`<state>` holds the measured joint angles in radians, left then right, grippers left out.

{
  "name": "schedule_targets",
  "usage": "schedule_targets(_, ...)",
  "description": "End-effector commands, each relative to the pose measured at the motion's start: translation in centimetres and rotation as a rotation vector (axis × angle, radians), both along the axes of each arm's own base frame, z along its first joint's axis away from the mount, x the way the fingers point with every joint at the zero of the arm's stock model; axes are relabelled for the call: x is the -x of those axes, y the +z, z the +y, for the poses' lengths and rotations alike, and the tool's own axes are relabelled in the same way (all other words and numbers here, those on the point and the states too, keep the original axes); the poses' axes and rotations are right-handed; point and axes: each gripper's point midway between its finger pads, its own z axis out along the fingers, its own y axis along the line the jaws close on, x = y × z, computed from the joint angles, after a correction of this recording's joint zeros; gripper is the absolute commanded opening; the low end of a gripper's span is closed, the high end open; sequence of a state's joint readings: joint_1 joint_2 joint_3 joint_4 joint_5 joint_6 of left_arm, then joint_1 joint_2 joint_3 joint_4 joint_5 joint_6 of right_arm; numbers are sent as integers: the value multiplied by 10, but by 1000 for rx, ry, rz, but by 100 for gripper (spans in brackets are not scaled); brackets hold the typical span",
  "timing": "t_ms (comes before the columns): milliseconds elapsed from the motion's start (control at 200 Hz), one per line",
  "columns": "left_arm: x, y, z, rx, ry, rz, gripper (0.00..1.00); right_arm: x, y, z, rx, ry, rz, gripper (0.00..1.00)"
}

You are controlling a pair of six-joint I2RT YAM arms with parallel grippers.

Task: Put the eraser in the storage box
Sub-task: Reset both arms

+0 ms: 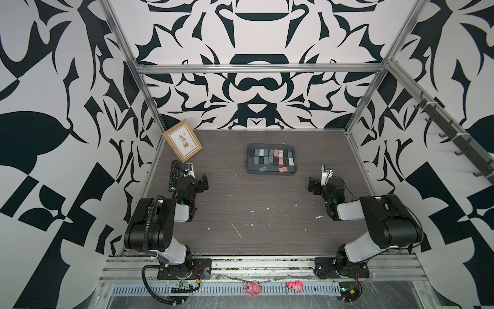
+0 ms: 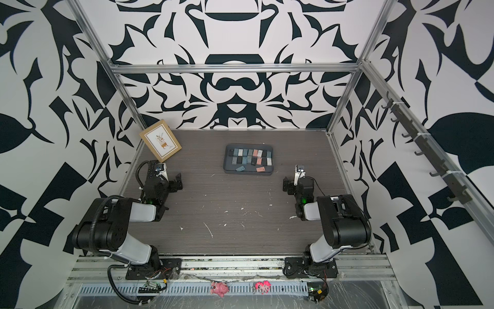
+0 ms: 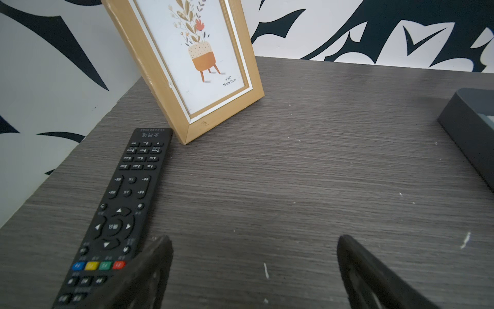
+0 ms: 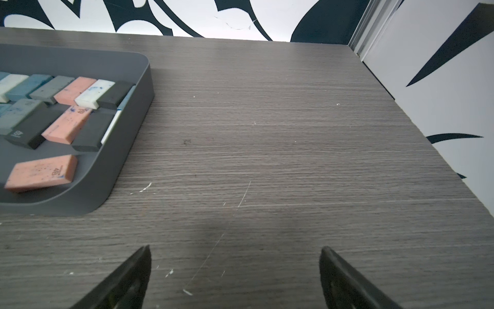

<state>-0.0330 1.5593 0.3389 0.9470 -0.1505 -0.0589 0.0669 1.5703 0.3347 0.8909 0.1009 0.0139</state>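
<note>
just above centre in both top views, the storage box sits on the table, holding rows of erasers, seemingly all inside its rim. left gripper and right gripper hover spread wide, empty, at mid-left and mid-right.

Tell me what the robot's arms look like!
Both arms have chunky black joints and pale grey shells. The left arm carries a ribbed black hose; the right arm a thin black wire. The left pincer and right pincer are black with pointed fingers.
</note>
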Motion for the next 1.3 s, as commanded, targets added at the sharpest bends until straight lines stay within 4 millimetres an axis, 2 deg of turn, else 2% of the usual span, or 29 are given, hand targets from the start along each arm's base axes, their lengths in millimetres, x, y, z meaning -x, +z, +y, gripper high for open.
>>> schedule_targets(0,-3,7,1,-2,6,-30,99,-9,18,1,1,2,-61,99)
schedule_targets(135,-3,8,0,-2,6,-33,99,-7,18,5,6,31,-62,99)
schedule_targets(205,-2,9,2,-8,17,-42,99,-3,31,11,6,75,-107,99)
schedule_targets(265,2,10,1,-13,21,-54,99,0,35,8,3,53,-99,100)
schedule_targets(345,2,11,5,-17,44,-68,99,-1,19,4,4,26,-80,99)
schedule_targets(375,1,11,5,-21,40,-66,99,-5,26,4,-3,27,-139,99)
schedule_targets(440,-1,8,3,-18,35,-41,99,1,21,-1,-8,5,-97,99)
schedule_targets(565,-2,7,3,-17,36,-33,99,-1,21,1,-12,23,-101,99)
schedule_targets(650,-2,7,4,-17,37,-35,99,-10,16,0,-9,12,-40,99)
schedule_targets(1295,-4,8,-3,-58,28,-30,99,-10,17,7,-12,59,-51,99)
